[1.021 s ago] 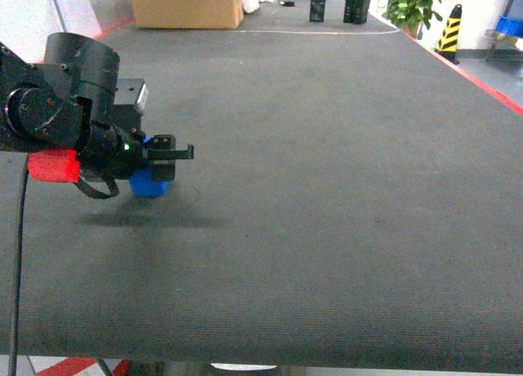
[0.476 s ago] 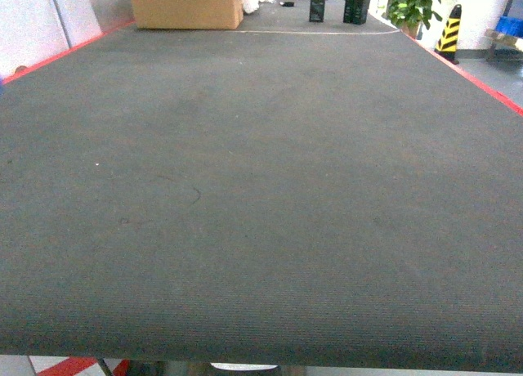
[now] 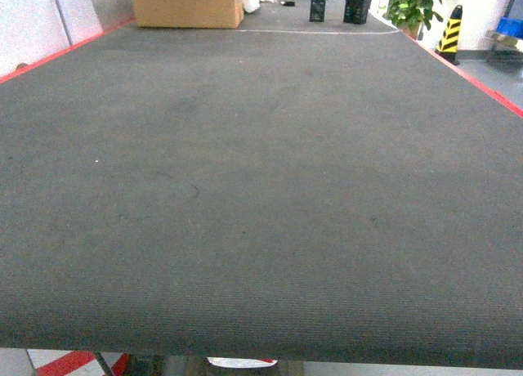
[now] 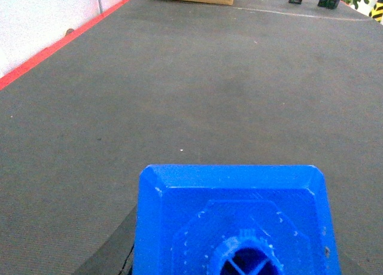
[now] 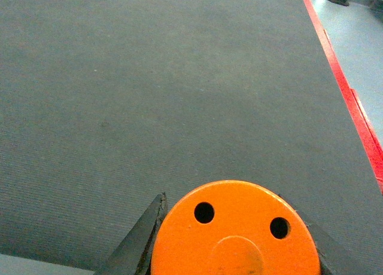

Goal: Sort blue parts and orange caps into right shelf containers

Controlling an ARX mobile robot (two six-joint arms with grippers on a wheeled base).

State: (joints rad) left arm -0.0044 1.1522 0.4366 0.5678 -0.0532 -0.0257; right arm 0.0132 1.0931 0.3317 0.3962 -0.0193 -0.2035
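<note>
A blue part [image 4: 233, 218] fills the bottom of the left wrist view, its round stud facing the camera. My left gripper [image 4: 233, 260] is shut on it; one dark finger [image 4: 114, 257] shows at its left side. In the right wrist view an orange cap [image 5: 236, 233] shows its flat top with two dark holes. My right gripper [image 5: 233, 248] is shut on it, with dark fingers [image 5: 140, 239] on both sides. Both parts hang above the dark mat. Neither gripper appears in the head view. The right shelf containers are just in view at the top right of the head view.
The dark grey mat [image 3: 261, 188] covers a long table with red edge strips [image 3: 482, 82]. At the far end stand a cardboard box [image 3: 186, 4], two small dark boxes [image 3: 356, 6], a potted plant [image 3: 413, 4] and a yellow-black cone [image 3: 448, 29].
One second ago my left arm was at the left of the head view, holding the blue part over the mat. It has since left that view. The head view has shifted slightly.
</note>
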